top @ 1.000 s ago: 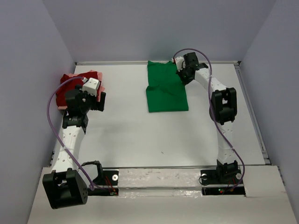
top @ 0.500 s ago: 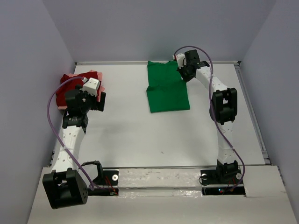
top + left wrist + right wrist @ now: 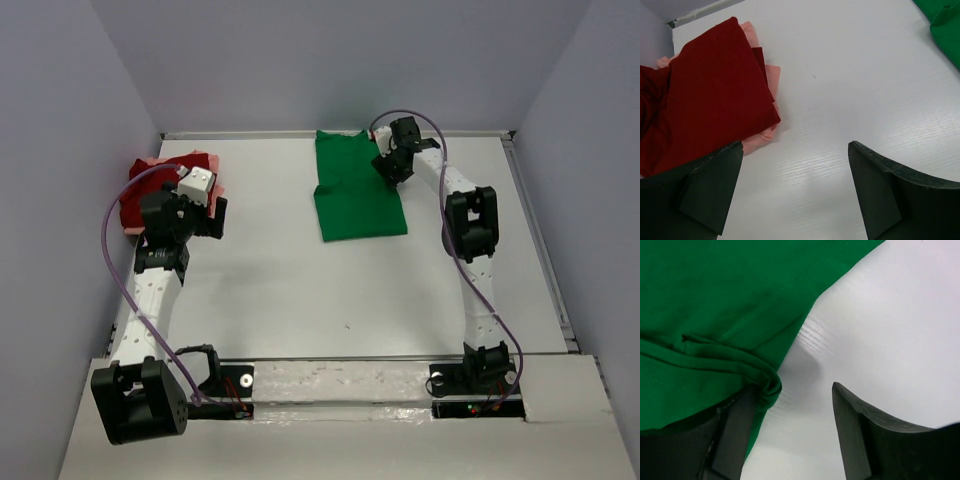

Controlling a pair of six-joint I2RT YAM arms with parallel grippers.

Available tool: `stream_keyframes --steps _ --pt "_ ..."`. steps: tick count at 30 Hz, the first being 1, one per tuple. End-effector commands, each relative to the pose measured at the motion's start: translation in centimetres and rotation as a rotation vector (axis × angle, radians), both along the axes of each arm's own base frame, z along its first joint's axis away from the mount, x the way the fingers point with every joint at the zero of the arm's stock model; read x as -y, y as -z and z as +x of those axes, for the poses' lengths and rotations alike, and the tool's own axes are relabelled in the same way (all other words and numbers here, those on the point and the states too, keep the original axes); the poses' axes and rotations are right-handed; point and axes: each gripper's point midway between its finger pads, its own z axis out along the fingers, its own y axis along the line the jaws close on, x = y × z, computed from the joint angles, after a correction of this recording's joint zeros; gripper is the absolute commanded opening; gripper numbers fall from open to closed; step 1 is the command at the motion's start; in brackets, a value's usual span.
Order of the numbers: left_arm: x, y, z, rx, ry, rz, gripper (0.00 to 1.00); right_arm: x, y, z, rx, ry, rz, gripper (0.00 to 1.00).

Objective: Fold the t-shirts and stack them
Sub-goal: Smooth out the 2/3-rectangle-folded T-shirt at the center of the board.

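While the left gripper [image 3: 794,152] and right gripper [image 3: 792,392] gape empty, the green t-shirt [image 3: 355,195] lies flat, long axis running near to far.

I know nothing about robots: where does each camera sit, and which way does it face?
Top external: above and behind the arms, looking down on the white table; both arms show.
Left wrist: on the left arm, looking down at a dark red cloth t-shirt atop a pale pink one; its open jaws show.
Right wrist: on the right arm, close above the bright green cloth t-shirt's edge; its parted jaws show.
All three share the green t-shirt.
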Motion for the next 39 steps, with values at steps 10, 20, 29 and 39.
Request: stream_keyframes --steps 10,20,29,39 --pt "0.3 -2.9 0.3 0.08 0.02 -0.005 0.99 1.3 -6.0 1.2 0.123 0.035 -0.031 0.8" --pt "6.3 -2.7 0.7 -0.014 0.275 -0.094 0.88 2.9 -19.1 -3.9 0.297 0.077 0.012 0.77" --pt "17.3 3.4 4.1 -0.262 0.519 0.114 0.37 4.8 -17.9 -15.6 0.212 0.099 0.061 0.06" --pt "24.9 5.6 10.9 -0.278 0.578 0.163 0.0 4.9 -8.9 -25.5 -0.026 0.072 0.118 0.0"
